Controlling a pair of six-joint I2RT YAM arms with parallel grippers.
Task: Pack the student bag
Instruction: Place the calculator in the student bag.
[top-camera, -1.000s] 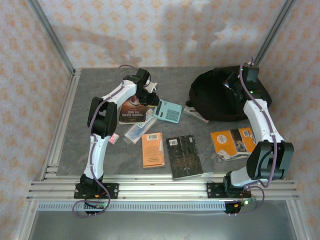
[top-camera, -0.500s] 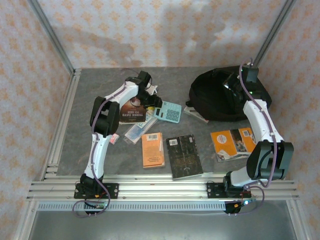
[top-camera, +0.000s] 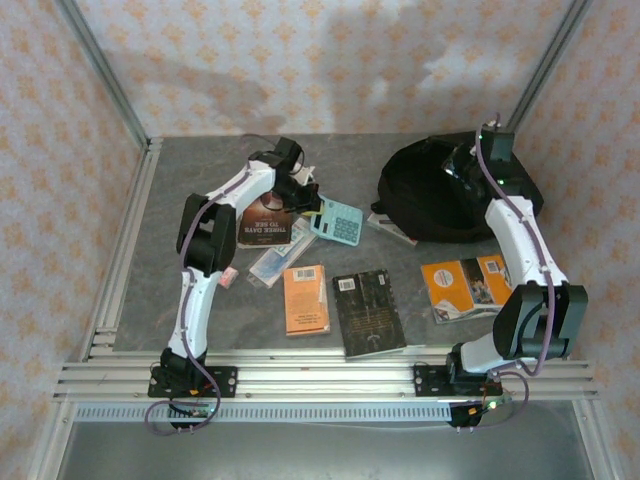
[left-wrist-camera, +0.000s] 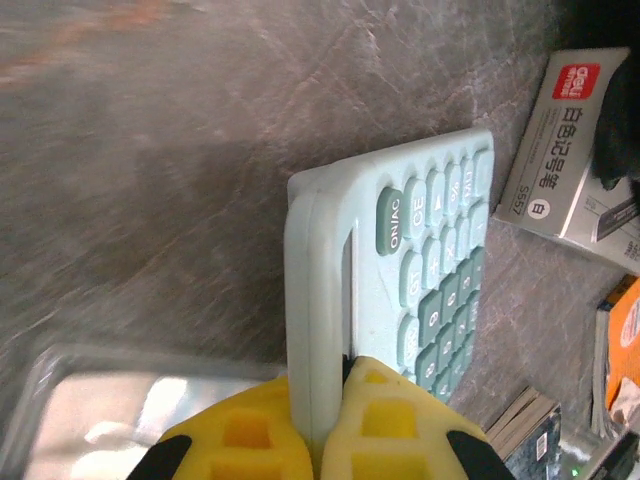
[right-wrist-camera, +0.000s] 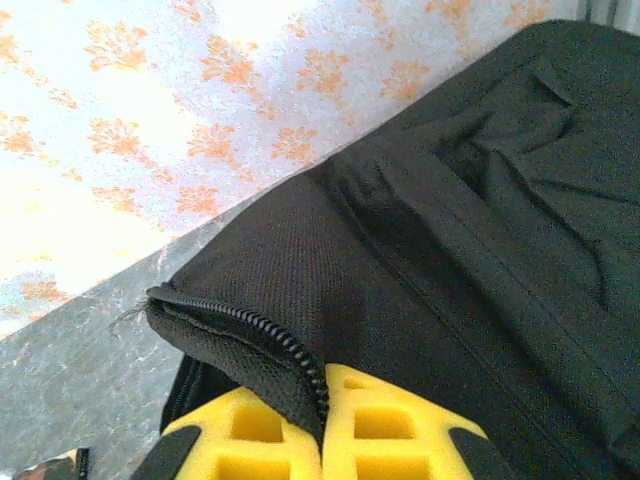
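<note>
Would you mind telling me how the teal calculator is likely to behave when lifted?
The calculator looks like rigid plastic, so it should stay stiff and is probably light. The left jaws pinch only one thin edge, so it may pivot or slip in the grip. Its smooth casing could be somewhat slippery.

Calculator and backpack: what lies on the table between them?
In the top view, a small flat grey-white box lies between the calculator and the backpack, close by the backpack's near edge; otherwise that stretch is bare grey table.
</note>
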